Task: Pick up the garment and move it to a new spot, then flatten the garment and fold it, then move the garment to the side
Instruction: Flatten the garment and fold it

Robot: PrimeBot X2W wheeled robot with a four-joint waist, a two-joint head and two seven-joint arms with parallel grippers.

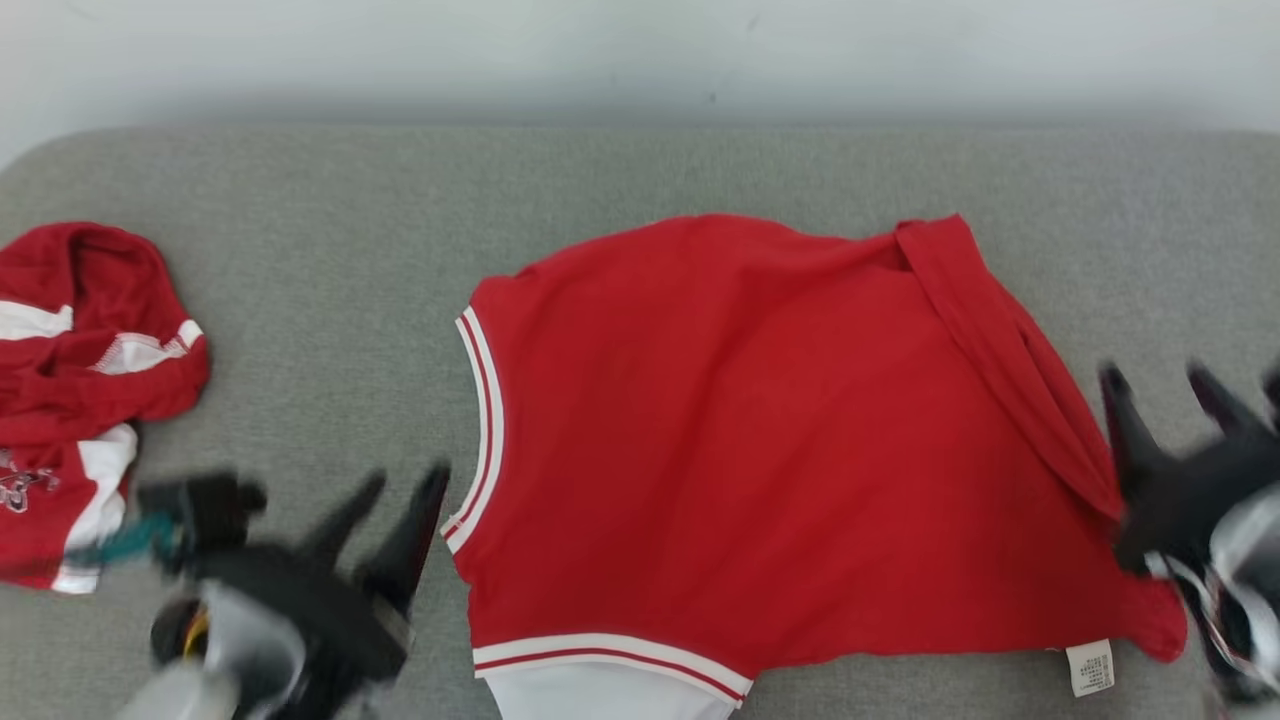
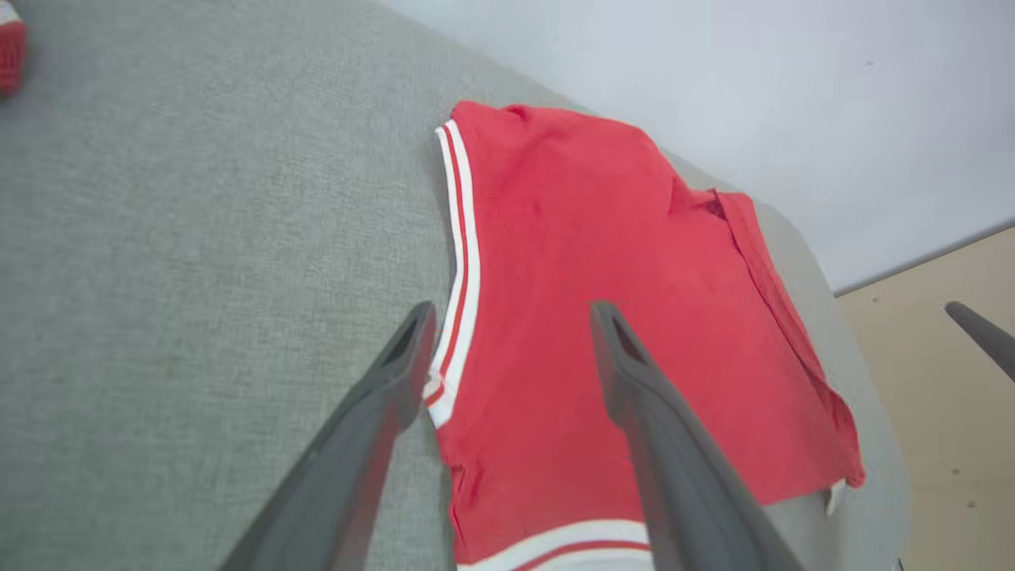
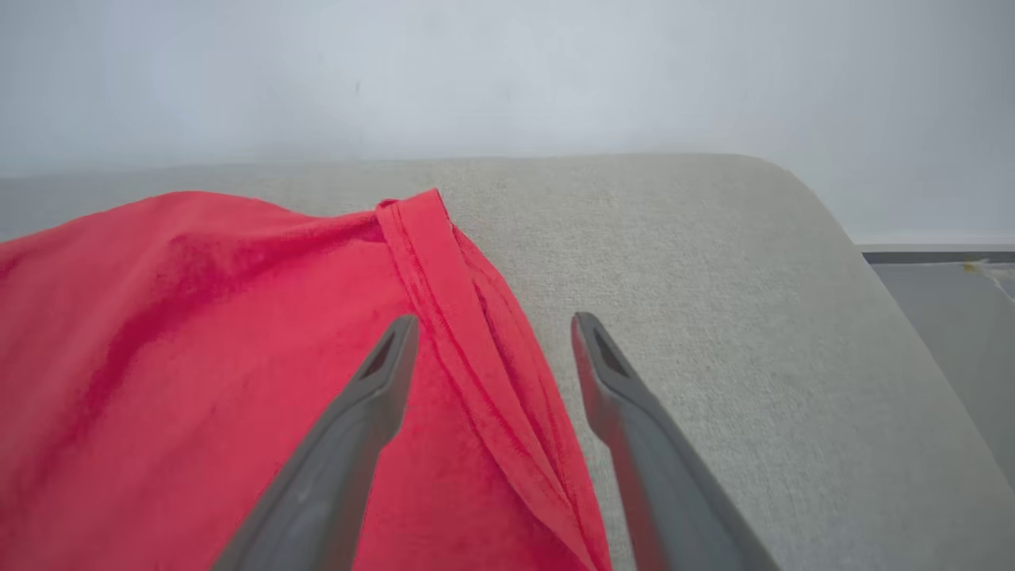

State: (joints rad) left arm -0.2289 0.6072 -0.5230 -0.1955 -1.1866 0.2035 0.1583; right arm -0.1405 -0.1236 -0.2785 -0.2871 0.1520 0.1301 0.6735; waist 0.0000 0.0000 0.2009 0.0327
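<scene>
garment (image 1: 760, 440) = red top w/ white-red striped trim (image 1: 485, 430), lying mostly spread on the grey cushion (image 1: 300, 250), centre-right in head view, near edge cut off by the bottom of that view. looks like thin jersey: light, soft, floppy, so it'll prob sag and bunch when lifted and drag on the rough cushion rather than slide; not fragile. right side isn't flat: a folded-over hem strip (image 1: 1000, 340) runs diagonally down that edge, white care label (image 1: 1090, 668) sticks out at the near right corner. best holds imo = edges, not mid-panel: the striped trim on the left, folded hem on the right; trim is thicker so should give a firmer bite

left gripper (image 1: 408, 478): fingers spread wide, nothing btwn them, just beside the striped trim; in left wrist view tips straddle that trim, can't tell if touching. right gripper (image 1: 1155, 378): also wide and empty, at the garment's right edge, tips either side of the folded hem in right wrist view

around: second red/white garment (image 1: 90, 380) crumpled at far left of the cushion, well apart, takes up that side so limits where the folded one can go. pale wall (image 1: 640, 50) behind. cushion edge is near on the right w/ floor (image 2: 936, 381) beyond, cloth could slide off there
</scene>
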